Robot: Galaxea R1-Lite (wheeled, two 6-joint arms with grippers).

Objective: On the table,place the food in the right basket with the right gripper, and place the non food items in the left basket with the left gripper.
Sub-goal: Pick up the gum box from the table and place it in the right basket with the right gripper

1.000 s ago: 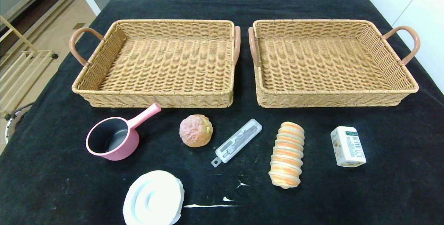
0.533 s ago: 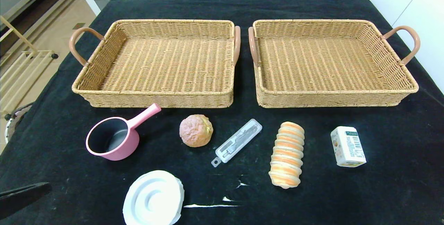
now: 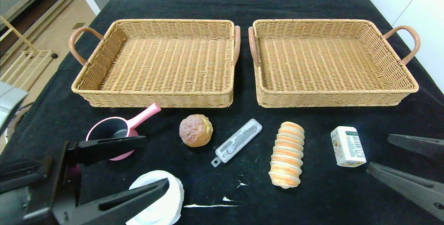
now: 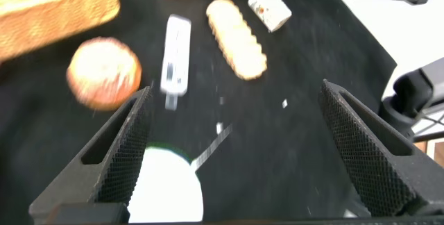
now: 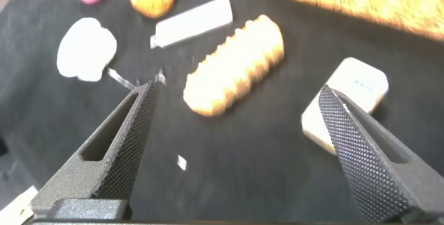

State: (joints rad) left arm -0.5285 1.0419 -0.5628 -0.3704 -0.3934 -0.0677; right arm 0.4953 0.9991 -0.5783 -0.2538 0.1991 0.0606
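Two wicker baskets, left and right, stand side by side with nothing in them. In front of them lie a pink pot, a round bun, a clear case with a tool inside, a striped long bread and a white carton. A white round lid lies nearer me. My left gripper hangs open between pot and lid, one finger across the pot. My right gripper is open just right of the carton. The right wrist view shows the bread and carton ahead.
A black cloth covers the table. Small white scraps lie near the front edge. The baskets' curved handles nearly touch in the middle. The floor and a wooden rack lie off the left edge.
Both arms have come into view from the near edge. The left gripper moved in over the pot and lid. The right gripper appeared beside the carton. No object has moved.
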